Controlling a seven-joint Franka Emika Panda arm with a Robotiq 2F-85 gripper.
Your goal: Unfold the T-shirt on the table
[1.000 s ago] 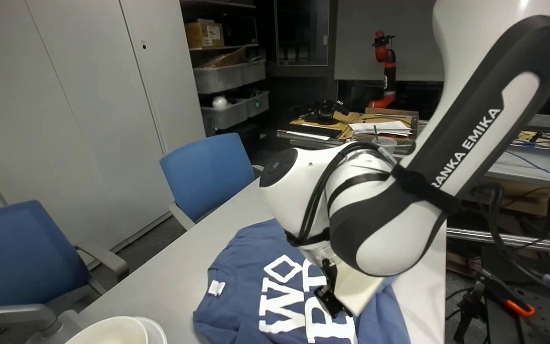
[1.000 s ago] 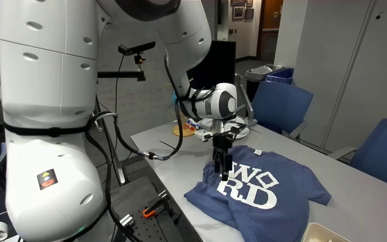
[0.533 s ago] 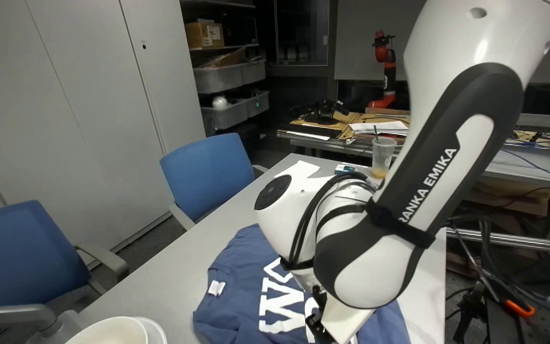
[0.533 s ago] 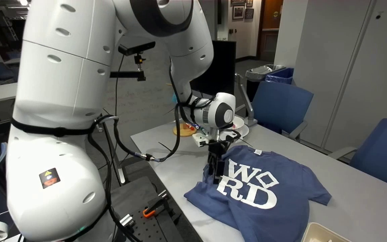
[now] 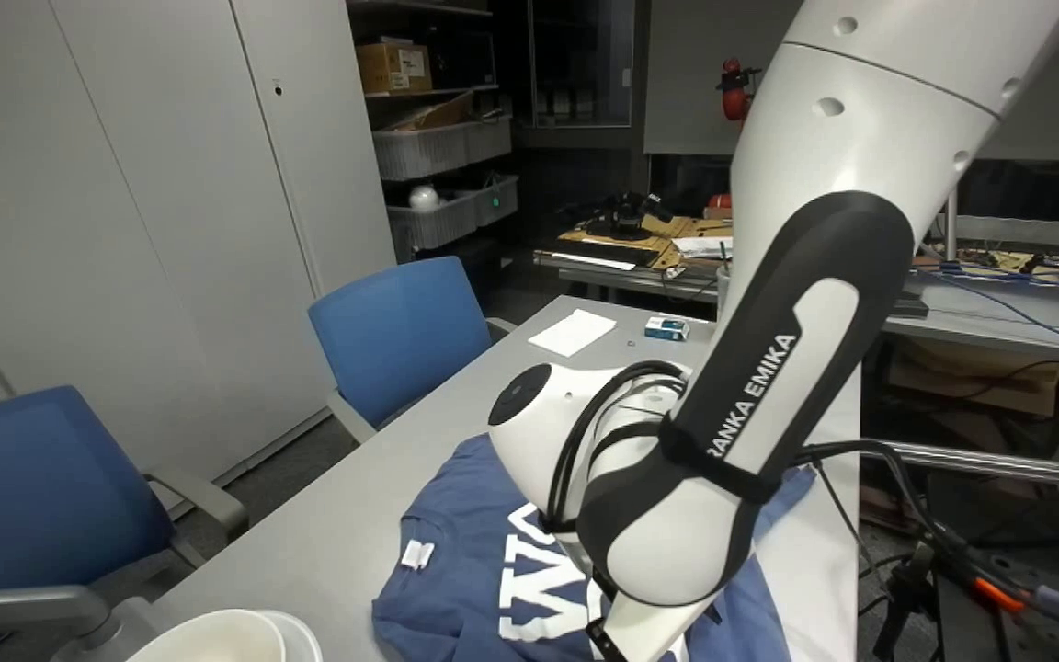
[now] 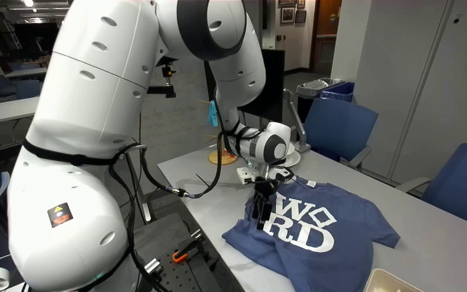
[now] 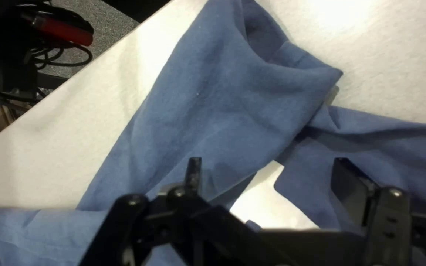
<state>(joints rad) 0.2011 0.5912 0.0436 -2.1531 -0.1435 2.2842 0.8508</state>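
Observation:
The navy-blue T-shirt (image 6: 351, 219) lies with its white lettering (image 6: 313, 238) up on the light grey table (image 6: 432, 211). Its white tag (image 6: 311, 183) shows at the collar. One sleeve side lies spread; the side near the table edge (image 6: 243, 239) is folded and wrinkled. In the wrist view a folded-over flap of the shirt (image 7: 216, 92) with a sleeve-like opening lies ahead of my gripper (image 7: 267, 170). The jaws stand wide apart with nothing between them. In an exterior view the gripper (image 6: 262, 221) points down over the folded side; I cannot tell whether it touches.
Blue chairs (image 5: 401, 336) stand along the table. White bowls (image 5: 217, 639) are at one end, a beige container (image 6: 387, 282) beside the shirt. A wooden stand (image 6: 224, 157), white paper (image 5: 573, 333) and a small box (image 5: 666, 329) are on the table. The table edge (image 7: 87, 70) is close to the shirt.
The arm has leaned forward and the gripper has come lower, shifting slightly toward the folded side of the shirt. The shirt looks the same.

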